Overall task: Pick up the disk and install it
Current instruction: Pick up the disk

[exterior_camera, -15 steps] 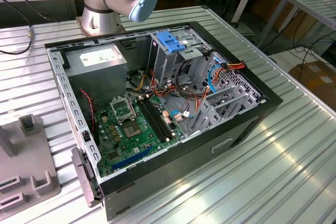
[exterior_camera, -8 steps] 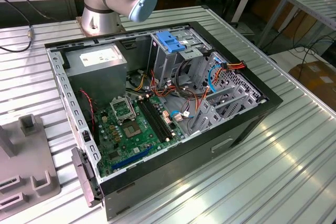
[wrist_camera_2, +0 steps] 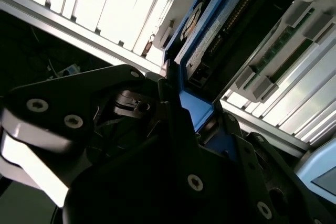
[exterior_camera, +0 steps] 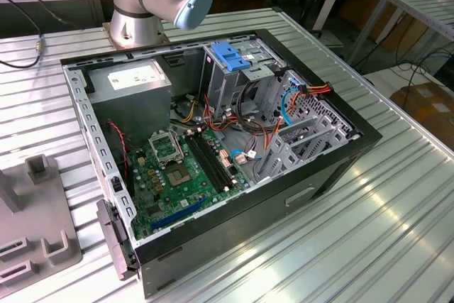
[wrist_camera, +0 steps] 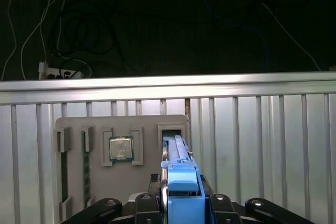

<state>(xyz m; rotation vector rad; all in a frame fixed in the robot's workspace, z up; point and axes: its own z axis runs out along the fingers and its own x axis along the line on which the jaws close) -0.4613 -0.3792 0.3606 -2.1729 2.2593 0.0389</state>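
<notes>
In the first wrist view the disk (wrist_camera: 175,150) stands on edge in a slot of a grey holder plate (wrist_camera: 147,174), with its blue side rail (wrist_camera: 182,192) facing the camera. My gripper (wrist_camera: 181,205) sits over that rail, one black finger close against each side, shut on the disk. The second wrist view shows the same grip from close up: the disk (wrist_camera_2: 212,38), with its label and blue rail, runs out from between the fingers of my gripper (wrist_camera_2: 191,111).
The holder plate also carries a processor chip (wrist_camera: 121,149) and a memory stick (wrist_camera: 84,169), near the ribbed table's edge (wrist_camera: 168,90). In the exterior view stand the open computer case (exterior_camera: 333,168), its blue-handled drive cage (exterior_camera: 230,58), the power supply (exterior_camera: 131,83) and a grey fixture (exterior_camera: 35,228).
</notes>
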